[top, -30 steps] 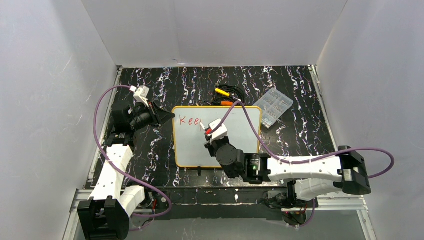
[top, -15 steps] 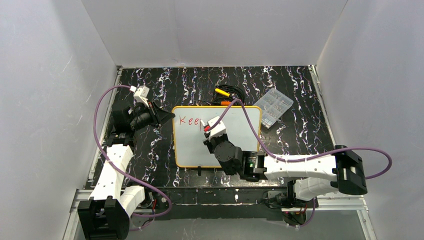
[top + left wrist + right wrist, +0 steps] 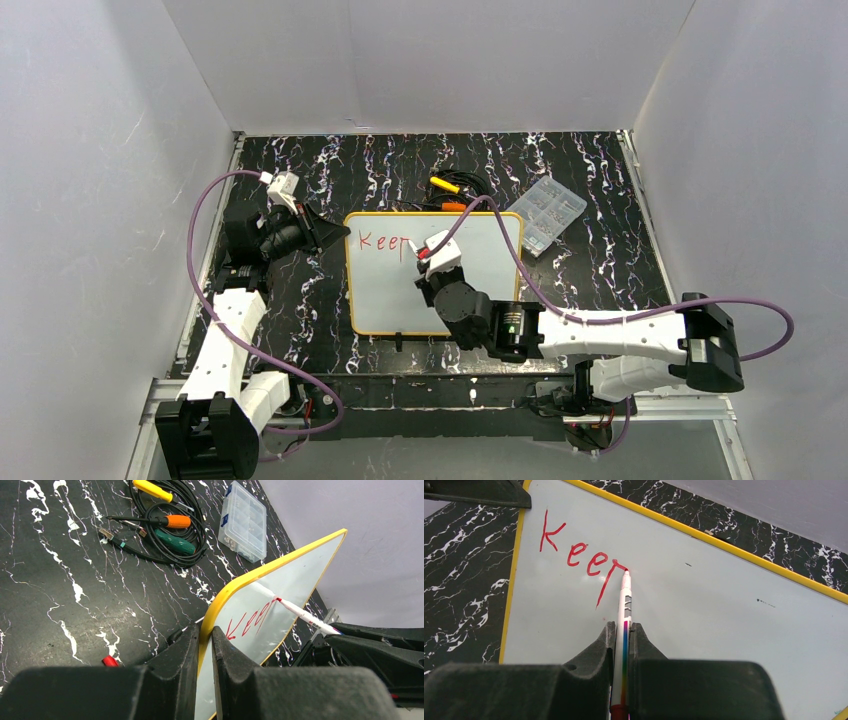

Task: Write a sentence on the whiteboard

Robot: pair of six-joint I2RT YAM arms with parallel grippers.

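Observation:
The whiteboard [image 3: 385, 295] stands tilted above the black marbled table, white with a yellow rim. Red lettering [image 3: 383, 243] along its top left reads "Kee" followed by a partly formed "p" [image 3: 606, 580]. My left gripper [image 3: 335, 232] is shut on the board's left rim [image 3: 206, 630] near the top corner. My right gripper [image 3: 425, 264] hovers over the board, shut on a white marker [image 3: 625, 595] with a rainbow stripe. The marker's red tip touches the board at the top of the "p". In the left wrist view the marker [image 3: 302, 615] leans onto the board beside the lettering [image 3: 248, 622].
Behind the board lie a yellow screwdriver [image 3: 152, 490], an orange one [image 3: 172, 521], a green one [image 3: 175, 542] and black cables [image 3: 465, 190]. A clear plastic compartment box [image 3: 546, 211] sits at the back right. A small red piece [image 3: 110, 661] lies left of the board. White walls enclose the table.
The right gripper has carried the marker down and back up, then slightly right, adding the stem and top stroke of a "p" after "Kee". The left arm has stayed put.

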